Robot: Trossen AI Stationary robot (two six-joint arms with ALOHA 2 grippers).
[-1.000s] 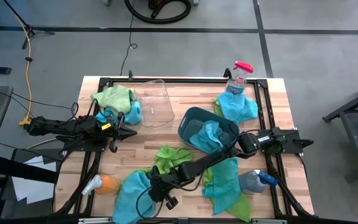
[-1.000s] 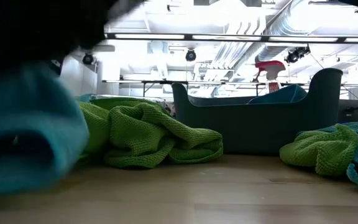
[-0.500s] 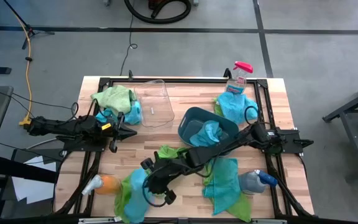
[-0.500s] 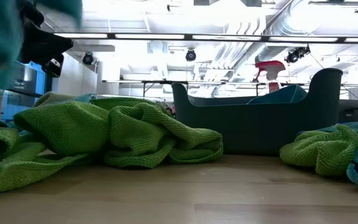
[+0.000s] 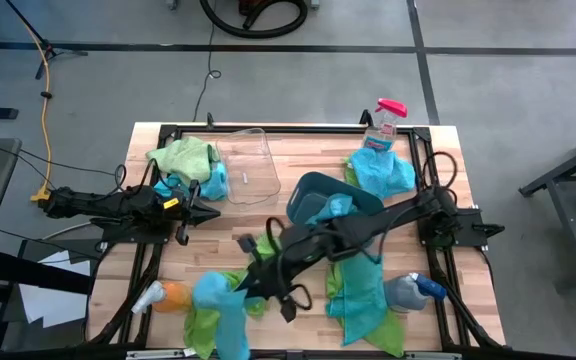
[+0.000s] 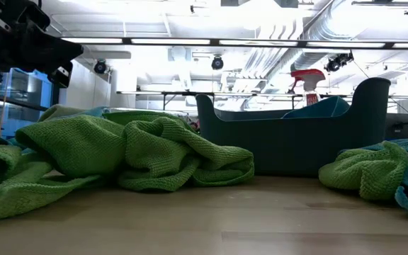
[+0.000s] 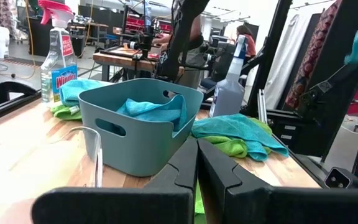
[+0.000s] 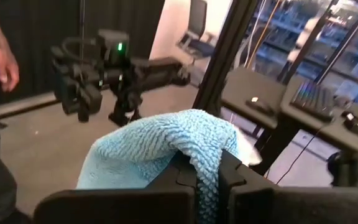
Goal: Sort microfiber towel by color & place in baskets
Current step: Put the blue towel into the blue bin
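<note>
Right hand: the right hand sits in the lower middle of the high view, fingers clamped together on a light blue microfiber towel that hangs from it above the worktop; the right wrist view shows the cloth draped over the pinched fingertips.
Left hand: the left hand rests at the left of the high view, fingers pressed together and empty, pointing toward the middle of the worktop.
Dark teal-blue plastic basket: the dark teal-blue plastic basket stands just right of centre in the high view, with a blue towel inside.
Clear see-through plastic basket: the clear see-through plastic basket stands in the upper middle-left, beside the left hand.
Loose towels: a green towel in the upper left; a blue towel in the upper right; a crumpled green towel in the left half of the low view; a blue-and-green pile in the lower right.
Bottles: a clear spray bottle with a pink trigger at the upper right edge; a grey spray bottle at the lower right.
Wooden worktop: the wooden worktop carries everything.
</note>
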